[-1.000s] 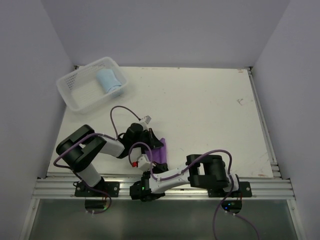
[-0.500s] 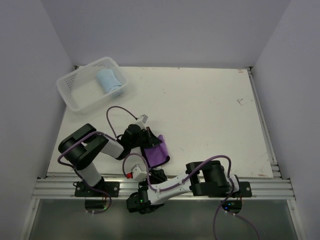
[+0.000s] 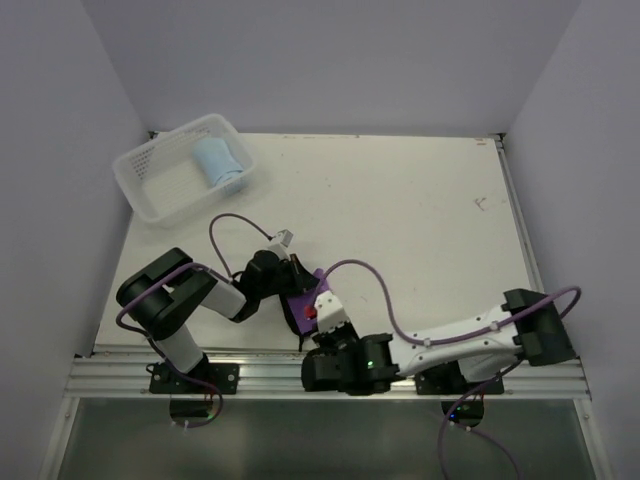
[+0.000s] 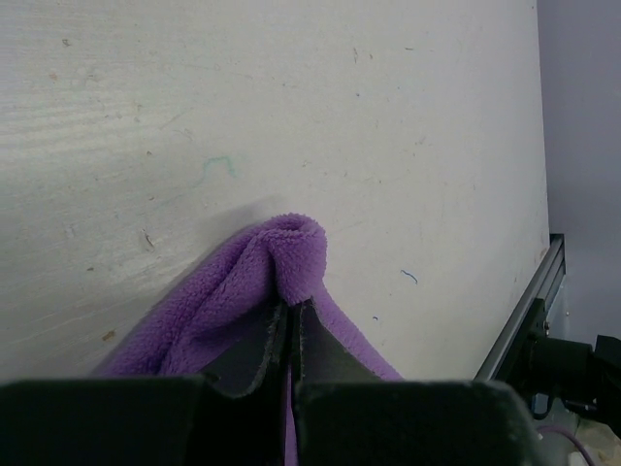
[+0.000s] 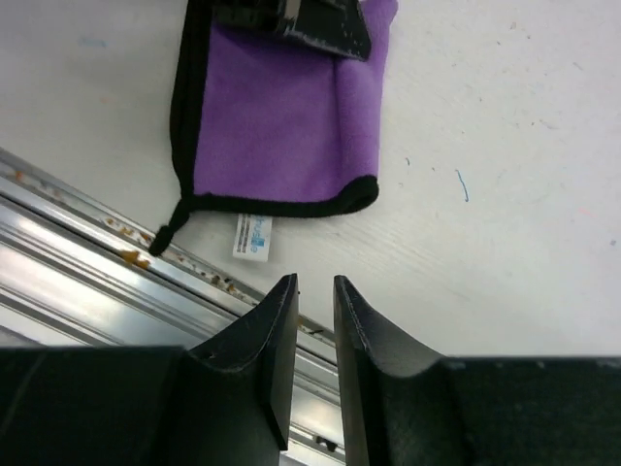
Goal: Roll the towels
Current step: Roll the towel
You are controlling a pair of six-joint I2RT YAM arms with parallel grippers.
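Locates the purple fleece towel with black hem (image 5: 281, 126) on the white table (image 3: 400, 220), close to the near edge and just beyond the aluminium rail (image 5: 87, 282). Notes a flat folded portion with its hemmed edge toward the rail and a small white care label (image 5: 250, 236) poking out at that edge.

Records the left gripper (image 4: 291, 313) as clamped tight on a raised fold of this towel, at the end farthest from the rail.

Records the right gripper (image 5: 313, 283) as empty: jaws parted by a narrow gap only, nothing between them, hanging above the rail and apart from the cloth.

Governing relation: towel directly ahead of the right gripper, slightly to the left in its wrist view, lying between the two grippers. Long axis appears to run from the rail toward the far side, roughly in line with the right fingers, with the near hem lying across them. Cannot confirm full length, the far part being hidden under the left fingers. Judges the right arm nearer to the free hemmed end, the left engaged at the opposite end.

Locates the light blue towel (image 3: 220, 160), rolled, inside the white plastic lattice basket (image 3: 128, 178) at the far left corner, well apart from both arms. Judges the purple towel not yet rolled.
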